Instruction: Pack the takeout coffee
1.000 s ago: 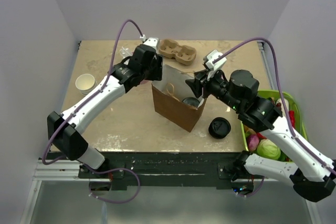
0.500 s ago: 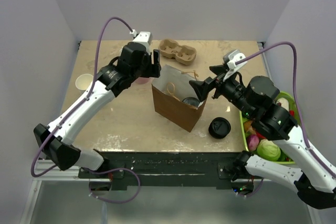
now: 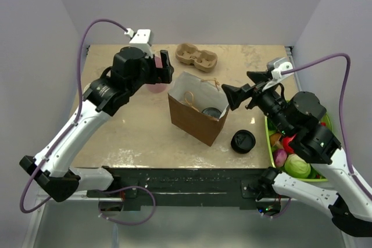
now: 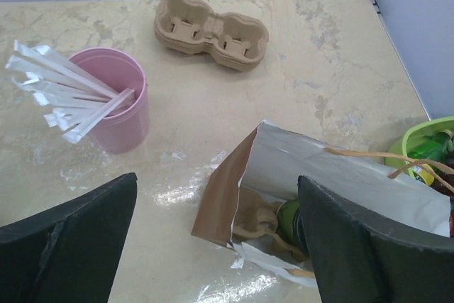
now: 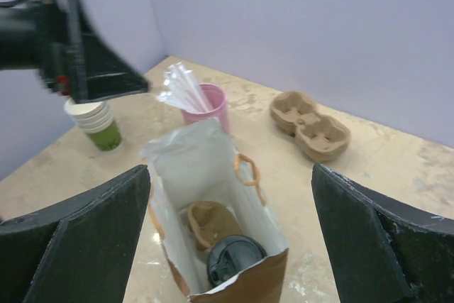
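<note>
Coffee cup in the bag, both grippers open above the desk

The desk (image 3: 133, 137) carries an upright brown paper bag (image 3: 195, 121) with its mouth open, and a green basket (image 4: 415, 131) of produce stands at the right edge. The left gripper (image 3: 161, 68) hovers just left of the bag and the right gripper (image 3: 244, 87) just right of it, each with jaws spread wide and holding nothing. Beyond the bag lie a cardboard cup carrier (image 3: 196, 57), a pink cup (image 4: 117, 104) of wrapped straws (image 4: 64, 90), and further left a stack of white paper cups (image 5: 96, 122). The takeout coffee (image 5: 234, 259) stands inside the bag at its near right end, black lid up. Another black lid (image 3: 242, 142) sits on the desk, near right of the bag.
</note>
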`<state>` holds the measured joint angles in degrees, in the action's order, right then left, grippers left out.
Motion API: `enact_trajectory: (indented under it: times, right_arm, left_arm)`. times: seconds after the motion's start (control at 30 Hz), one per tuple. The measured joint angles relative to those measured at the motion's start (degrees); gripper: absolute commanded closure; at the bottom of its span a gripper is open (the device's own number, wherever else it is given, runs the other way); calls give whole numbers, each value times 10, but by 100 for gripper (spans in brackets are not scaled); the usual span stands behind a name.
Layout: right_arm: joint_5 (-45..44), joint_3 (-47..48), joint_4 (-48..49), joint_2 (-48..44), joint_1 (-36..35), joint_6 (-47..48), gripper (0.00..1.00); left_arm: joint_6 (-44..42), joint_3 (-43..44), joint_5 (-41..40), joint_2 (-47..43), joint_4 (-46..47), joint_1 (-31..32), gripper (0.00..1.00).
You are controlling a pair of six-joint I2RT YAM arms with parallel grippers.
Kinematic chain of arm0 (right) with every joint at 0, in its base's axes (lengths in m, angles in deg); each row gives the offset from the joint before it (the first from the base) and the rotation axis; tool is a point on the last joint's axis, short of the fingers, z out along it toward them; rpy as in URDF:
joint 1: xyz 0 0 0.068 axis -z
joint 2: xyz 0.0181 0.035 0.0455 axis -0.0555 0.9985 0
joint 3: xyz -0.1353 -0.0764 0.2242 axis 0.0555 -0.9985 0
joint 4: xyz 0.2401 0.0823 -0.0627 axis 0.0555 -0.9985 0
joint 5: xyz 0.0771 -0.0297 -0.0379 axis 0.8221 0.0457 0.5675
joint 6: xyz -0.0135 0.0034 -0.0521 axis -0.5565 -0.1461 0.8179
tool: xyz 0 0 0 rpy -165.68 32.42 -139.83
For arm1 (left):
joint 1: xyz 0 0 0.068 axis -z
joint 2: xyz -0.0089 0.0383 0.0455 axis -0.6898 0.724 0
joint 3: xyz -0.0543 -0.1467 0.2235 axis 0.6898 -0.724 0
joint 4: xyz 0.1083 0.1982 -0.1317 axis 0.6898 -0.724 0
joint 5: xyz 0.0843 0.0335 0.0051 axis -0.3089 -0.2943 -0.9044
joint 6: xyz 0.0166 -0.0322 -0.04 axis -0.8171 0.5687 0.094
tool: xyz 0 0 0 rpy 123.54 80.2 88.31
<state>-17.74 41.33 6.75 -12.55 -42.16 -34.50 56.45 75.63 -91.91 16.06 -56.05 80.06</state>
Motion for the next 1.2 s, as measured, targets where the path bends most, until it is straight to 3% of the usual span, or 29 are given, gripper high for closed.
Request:
enact_trajectory:
  times: [0.33, 0.5, 0.7, 0.93, 1.2]
  right_arm:
    - [-273, -37, -1, -3, 0, -6, 2]
    - [-363, -69, -1, -2, 0, -7, 2]
    - [-404, -104, -1, -2, 0, -16, 2]
    - [-422, -136, 0, -10, 0, -27, 2]
    - [-435, -138, 0, -10, 0, -29, 2]
  left_arm:
    - [60, -26, -142, -136, -72, -1, 0]
    - [104, -71, -202, -176, -103, -21, 0]
    - [114, -85, -163, -104, -71, -76, 13]
    - [122, -84, -72, 40, -13, -140, 42]
    - [138, -50, -34, 142, 5, -158, 69]
